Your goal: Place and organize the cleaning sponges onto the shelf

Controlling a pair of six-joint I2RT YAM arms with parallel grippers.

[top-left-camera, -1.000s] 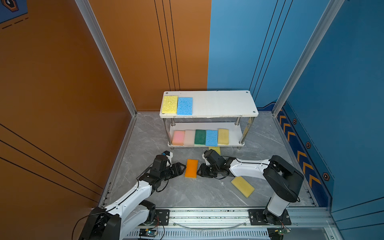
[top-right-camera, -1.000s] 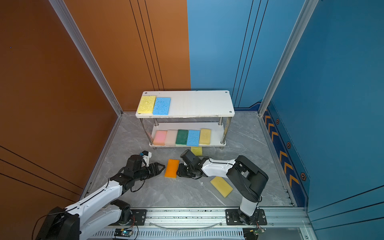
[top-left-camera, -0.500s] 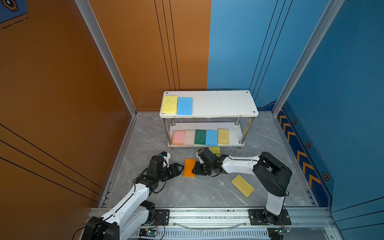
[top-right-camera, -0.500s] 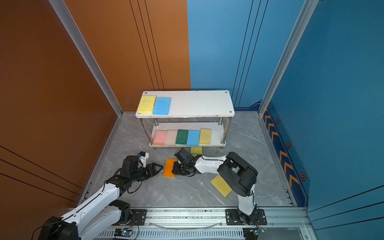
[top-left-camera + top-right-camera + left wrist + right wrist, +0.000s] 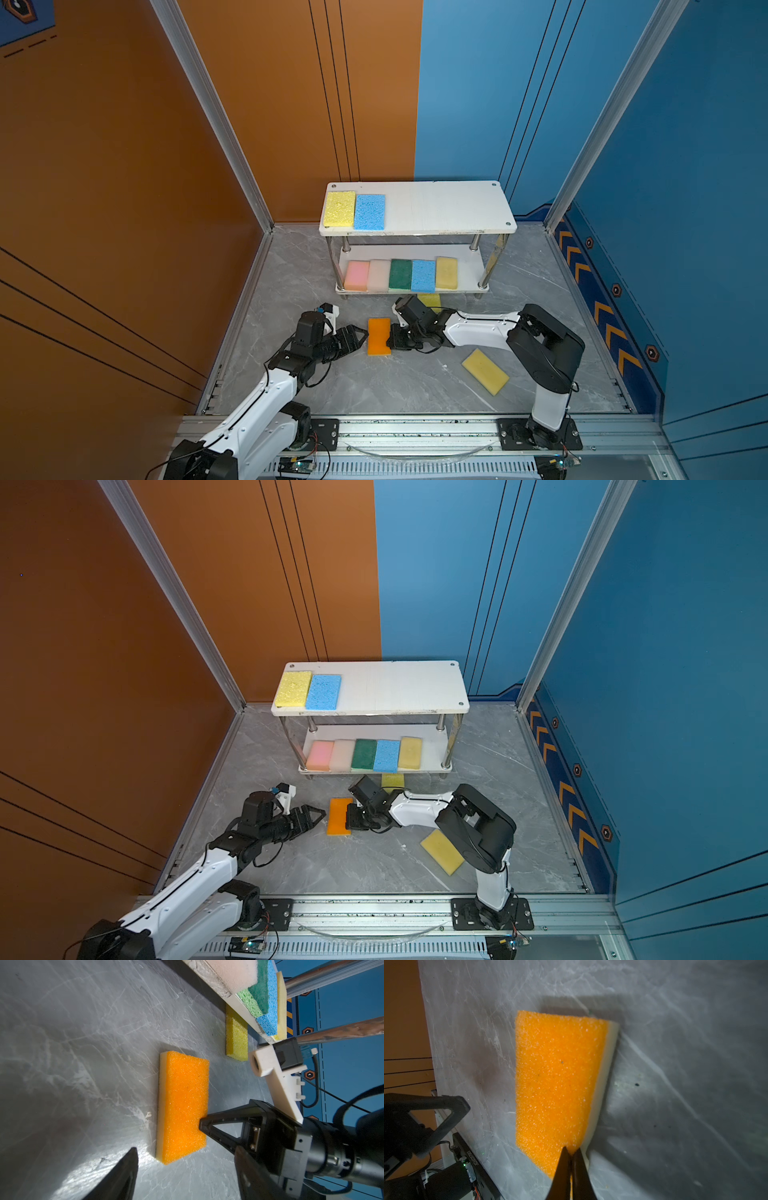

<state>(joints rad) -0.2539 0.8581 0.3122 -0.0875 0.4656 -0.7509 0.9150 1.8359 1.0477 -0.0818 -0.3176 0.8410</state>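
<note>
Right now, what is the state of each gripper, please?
Left gripper: open, holding nothing.
Right gripper: shut, tips against the orange rectangular foam sponge; grip cannot be told.

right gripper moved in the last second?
Yes. Against the shelf, which stays put, the right gripper has shifted left in both top views. Its shut tips now sit at the orange sponge's edge.

You've a grey marbled table (image 5: 374, 386): orange wall (image 5: 257, 104) and blue wall (image 5: 465, 104) behind it, slotted metal rail (image 5: 415, 432) along its front.
</note>
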